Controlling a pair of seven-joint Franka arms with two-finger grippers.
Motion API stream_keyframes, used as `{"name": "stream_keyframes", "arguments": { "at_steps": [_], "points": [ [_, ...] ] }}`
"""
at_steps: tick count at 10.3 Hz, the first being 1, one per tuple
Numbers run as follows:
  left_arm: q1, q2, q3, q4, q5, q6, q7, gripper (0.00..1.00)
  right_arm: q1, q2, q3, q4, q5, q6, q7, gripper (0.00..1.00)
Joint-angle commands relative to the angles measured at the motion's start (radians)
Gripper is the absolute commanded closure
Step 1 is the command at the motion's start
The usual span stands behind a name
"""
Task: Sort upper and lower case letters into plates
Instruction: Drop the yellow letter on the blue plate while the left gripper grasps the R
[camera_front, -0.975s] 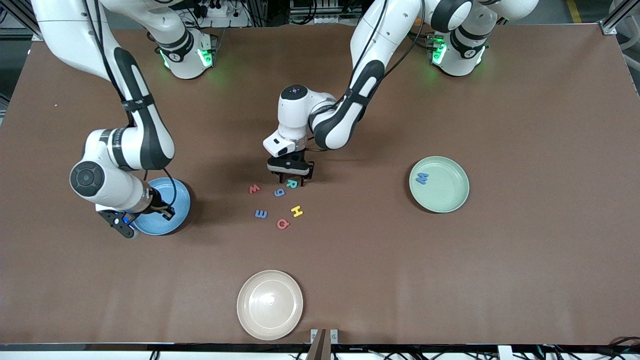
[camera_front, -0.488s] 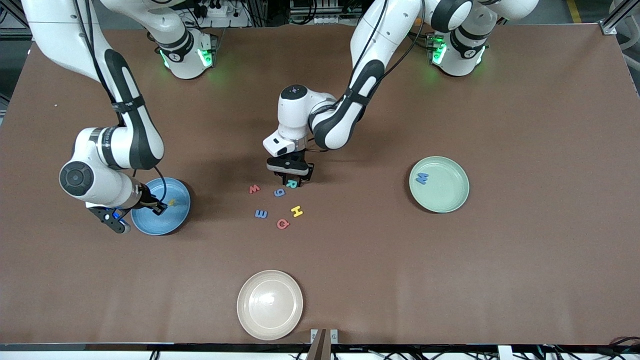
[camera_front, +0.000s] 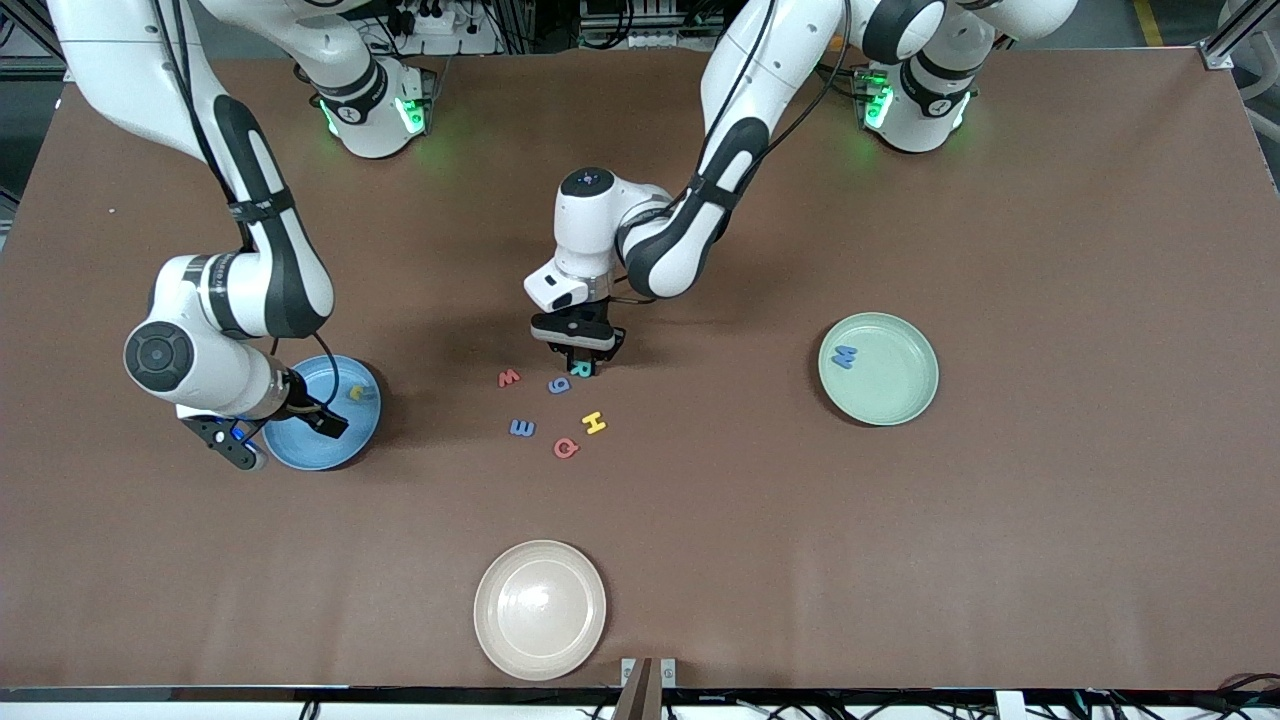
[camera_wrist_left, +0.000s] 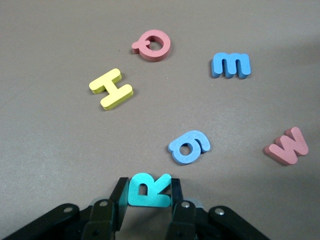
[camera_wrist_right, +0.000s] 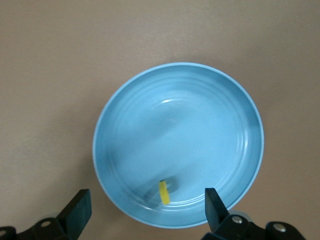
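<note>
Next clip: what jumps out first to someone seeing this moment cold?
The left gripper, down at the loose cluster of letters mid-table, is clamped on the teal R, with the blue g, red w, blue m, yellow H and red Q lying around it. At the right arm's end, the right gripper hangs open over the sky blue plate, where a small yellow letter lies. A blue letter sits in the mint green plate.
</note>
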Motion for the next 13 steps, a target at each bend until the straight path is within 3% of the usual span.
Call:
{"name": "stream_keyframes", "arguments": {
  "at_steps": [1,4,6,8,10,12,13],
  "points": [
    [-0.002,0.013,0.009,0.011,0.028,0.002,0.008,0.91,0.008,-0.02,0.006,0.009,0.008,-0.01,0.018,0.0],
    [0.06,-0.047,-0.002,-0.014,0.015,-0.075,0.124,0.95,0.05,0.002,0.006,0.046,0.022,-0.01,0.072,0.0],
    [0.131,-0.09,-0.061,-0.048,0.006,-0.165,0.223,0.95,0.097,0.034,0.006,0.074,0.022,-0.008,0.147,0.0],
    [0.236,-0.187,-0.135,-0.144,0.002,-0.268,0.316,0.95,0.16,0.072,0.006,0.106,0.023,-0.001,0.249,0.0],
    [0.447,-0.356,-0.254,-0.359,0.001,-0.273,0.495,0.95,0.22,0.118,0.006,0.149,0.025,0.001,0.363,0.0],
    [0.743,-0.508,-0.437,-0.574,0.002,-0.273,0.684,0.94,0.292,0.158,0.006,0.161,0.08,0.031,0.464,0.0],
    [0.871,-0.556,-0.492,-0.66,0.002,-0.273,0.802,0.94,0.33,0.16,0.006,0.157,0.097,0.036,0.512,0.0]
  ]
}}
